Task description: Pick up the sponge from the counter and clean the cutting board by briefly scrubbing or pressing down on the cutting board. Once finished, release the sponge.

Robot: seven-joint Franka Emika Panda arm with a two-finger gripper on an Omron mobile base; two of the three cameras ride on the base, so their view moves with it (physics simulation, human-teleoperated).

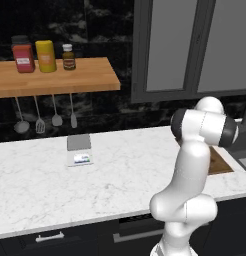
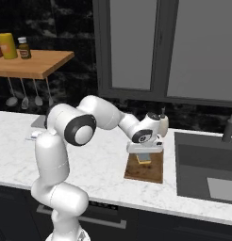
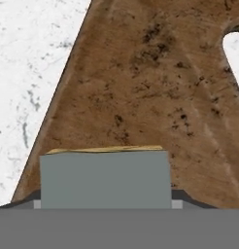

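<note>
The gripper [image 2: 145, 156] is clenched on the sponge [image 2: 144, 159] — held over the cutting board [image 2: 146, 170], near its far end; the board lies on the counter [image 2: 103, 164], beside the sink [image 2: 203, 164].

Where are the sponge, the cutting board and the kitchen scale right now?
sponge [image 3: 105, 179]: hand view, grey top face.
cutting board [image 2: 153, 170]: right base view, bare near end.
kitchen scale [image 1: 78, 142]: left base view, grey platform.

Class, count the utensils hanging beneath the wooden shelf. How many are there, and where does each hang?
4, in a row under the shelf: a ladle farthest left, then a slotted turner, a spoon, and a spatula rightmost. None seem hidden.
</note>
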